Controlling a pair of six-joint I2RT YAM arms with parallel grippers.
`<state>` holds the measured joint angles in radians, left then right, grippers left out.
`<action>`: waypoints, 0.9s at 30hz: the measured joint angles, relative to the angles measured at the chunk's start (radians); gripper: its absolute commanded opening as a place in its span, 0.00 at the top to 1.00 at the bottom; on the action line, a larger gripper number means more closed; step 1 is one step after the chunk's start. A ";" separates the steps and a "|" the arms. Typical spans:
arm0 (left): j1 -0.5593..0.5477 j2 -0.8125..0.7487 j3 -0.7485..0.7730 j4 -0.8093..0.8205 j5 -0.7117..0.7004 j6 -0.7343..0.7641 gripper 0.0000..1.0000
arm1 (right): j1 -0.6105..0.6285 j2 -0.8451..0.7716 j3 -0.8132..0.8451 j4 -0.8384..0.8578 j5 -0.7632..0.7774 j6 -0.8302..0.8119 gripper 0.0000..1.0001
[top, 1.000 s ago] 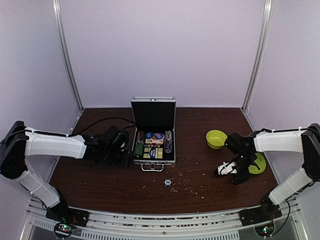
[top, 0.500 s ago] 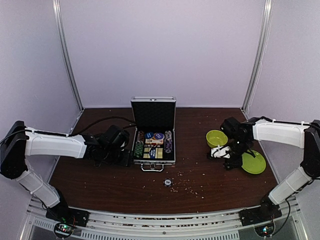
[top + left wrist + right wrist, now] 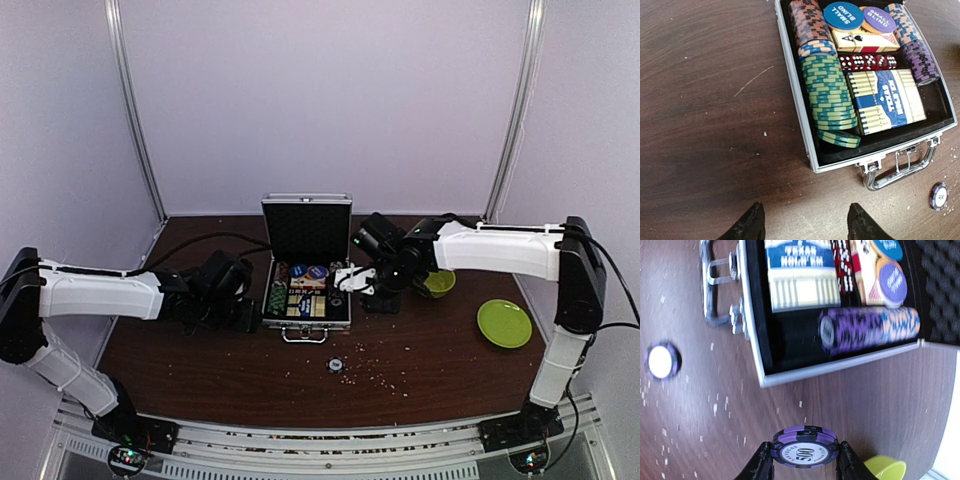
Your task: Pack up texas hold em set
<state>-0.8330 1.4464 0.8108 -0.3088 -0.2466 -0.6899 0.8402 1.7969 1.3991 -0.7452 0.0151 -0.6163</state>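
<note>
The silver case (image 3: 307,322) stands open at the table's middle, lid upright, holding striped chips, red dice (image 3: 867,62) and the yellow-blue card box (image 3: 887,100). My right gripper (image 3: 346,279) is just right of the case and shut on purple 500 chips (image 3: 805,447), held above the table beside the case's rim (image 3: 840,365). My left gripper (image 3: 250,316) is open and empty, low over the table left of the case's front corner (image 3: 812,165). A loose purple chip (image 3: 336,366) lies in front of the case, also in the left wrist view (image 3: 940,195) and right wrist view (image 3: 662,360).
A lime-green bowl (image 3: 438,284) sits behind my right arm, its edge in the right wrist view (image 3: 885,470). A flat lime-green plate (image 3: 504,323) lies at the right. White crumbs are scattered on the brown table (image 3: 400,350) in front of the case.
My right arm has swung left from beside the green plate, past the bowl, to the case's right side, carrying the purple chips. My left arm has barely moved.
</note>
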 measured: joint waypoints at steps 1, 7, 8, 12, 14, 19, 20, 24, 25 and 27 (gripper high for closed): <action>0.000 -0.011 -0.006 0.000 -0.004 -0.002 0.42 | 0.014 0.026 0.025 0.009 0.011 0.011 0.70; 0.000 -0.055 -0.035 -0.004 -0.025 -0.015 0.42 | 0.065 0.144 0.103 0.085 0.079 0.055 0.70; 0.000 -0.059 -0.039 -0.005 -0.027 -0.016 0.42 | 0.073 0.155 0.103 0.098 0.093 0.060 0.70; 0.000 -0.061 -0.043 -0.005 -0.031 -0.019 0.42 | 0.090 0.202 0.105 0.150 0.139 0.072 0.69; 0.000 -0.061 -0.043 -0.005 -0.031 -0.020 0.42 | 0.093 0.228 0.113 0.168 0.156 0.075 0.69; 0.000 -0.060 -0.043 -0.005 -0.031 -0.020 0.42 | 0.096 0.274 0.122 0.206 0.189 0.089 0.68; 0.000 -0.060 -0.043 -0.005 -0.031 -0.020 0.42 | 0.096 0.276 0.122 0.214 0.195 0.092 0.68; 0.000 -0.054 -0.043 -0.004 -0.031 -0.020 0.42 | 0.097 0.283 0.122 0.241 0.212 0.093 0.52; 0.000 -0.051 -0.043 -0.004 -0.031 -0.020 0.42 | 0.097 0.286 0.123 0.246 0.218 0.095 0.49; 0.000 -0.044 -0.043 -0.004 -0.031 -0.020 0.42 | 0.098 0.291 0.123 0.258 0.232 0.098 0.46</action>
<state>-0.8330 1.4021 0.7673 -0.3126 -0.2775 -0.7097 0.9379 2.0876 1.5219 -0.4873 0.2474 -0.5186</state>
